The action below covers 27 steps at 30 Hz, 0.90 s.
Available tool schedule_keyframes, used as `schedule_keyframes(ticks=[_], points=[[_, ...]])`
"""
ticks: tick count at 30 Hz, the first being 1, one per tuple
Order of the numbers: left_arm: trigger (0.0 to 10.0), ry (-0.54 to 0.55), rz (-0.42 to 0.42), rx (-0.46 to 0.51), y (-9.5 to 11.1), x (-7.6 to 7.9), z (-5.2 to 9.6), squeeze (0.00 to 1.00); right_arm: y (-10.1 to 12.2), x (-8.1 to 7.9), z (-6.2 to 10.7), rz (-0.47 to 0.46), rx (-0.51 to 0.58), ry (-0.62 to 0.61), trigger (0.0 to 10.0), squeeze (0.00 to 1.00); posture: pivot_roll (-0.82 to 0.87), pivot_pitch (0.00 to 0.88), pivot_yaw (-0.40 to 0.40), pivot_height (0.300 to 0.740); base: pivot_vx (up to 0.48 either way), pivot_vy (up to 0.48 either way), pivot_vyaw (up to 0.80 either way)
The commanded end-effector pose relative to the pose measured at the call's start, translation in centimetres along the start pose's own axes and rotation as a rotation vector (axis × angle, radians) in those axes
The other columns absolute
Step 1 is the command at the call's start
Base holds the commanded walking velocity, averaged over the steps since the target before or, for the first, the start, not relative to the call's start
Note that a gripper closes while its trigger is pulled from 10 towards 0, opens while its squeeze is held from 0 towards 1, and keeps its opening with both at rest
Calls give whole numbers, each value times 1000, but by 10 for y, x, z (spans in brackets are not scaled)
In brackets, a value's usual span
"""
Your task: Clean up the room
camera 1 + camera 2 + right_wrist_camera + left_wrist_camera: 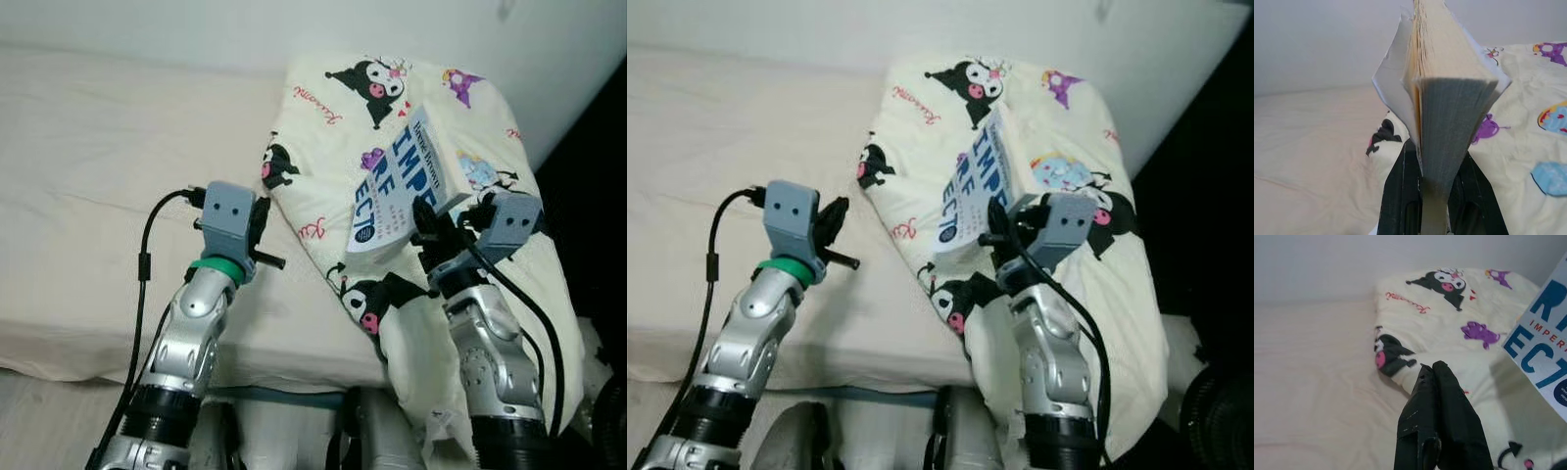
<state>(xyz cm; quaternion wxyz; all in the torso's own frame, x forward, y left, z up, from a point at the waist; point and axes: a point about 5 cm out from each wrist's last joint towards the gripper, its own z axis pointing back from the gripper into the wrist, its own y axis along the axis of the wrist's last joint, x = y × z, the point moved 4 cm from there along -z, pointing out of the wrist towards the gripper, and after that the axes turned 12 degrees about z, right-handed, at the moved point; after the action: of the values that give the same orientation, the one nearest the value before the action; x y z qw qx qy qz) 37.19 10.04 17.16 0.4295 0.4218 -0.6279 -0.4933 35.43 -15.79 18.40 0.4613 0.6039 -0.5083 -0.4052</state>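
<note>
the right hand pinches a paperback book by its lower edge, one black finger on each side of the pages, holding it upright and a little tilted above the cartoon-print quilt. the book's white cover with large blue letters faces the camera, and its pages fan slightly at the top. the left hand has its fingers pressed together, holding nothing, hovering just beside the quilt's folded edge, over the bare cream bed. the quilt lies bunched against the wall at the bed's far corner and spills over the near edge of the mattress.

the step in hand looks like carrying the book away from the quilt to wherever it belongs. the next move likely calls for a steady grip, since the book is held only by a thin strip and could swing or slip as the robot turns.
</note>
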Motion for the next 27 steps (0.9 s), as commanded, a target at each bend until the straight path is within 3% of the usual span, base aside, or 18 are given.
schedule_keyframes(ticks=[1,27], points=[[10000,7,-13,-8,-1,-1,-2,0,2,0,0,10,20,-8,10000,0,-55,54,-3,667,0,0,0],[10000,7,5,-12,0,-1,-4,0,-5,-8,-5,12,9,2,10000,0,-30,46,11,740,0,0,-16]])
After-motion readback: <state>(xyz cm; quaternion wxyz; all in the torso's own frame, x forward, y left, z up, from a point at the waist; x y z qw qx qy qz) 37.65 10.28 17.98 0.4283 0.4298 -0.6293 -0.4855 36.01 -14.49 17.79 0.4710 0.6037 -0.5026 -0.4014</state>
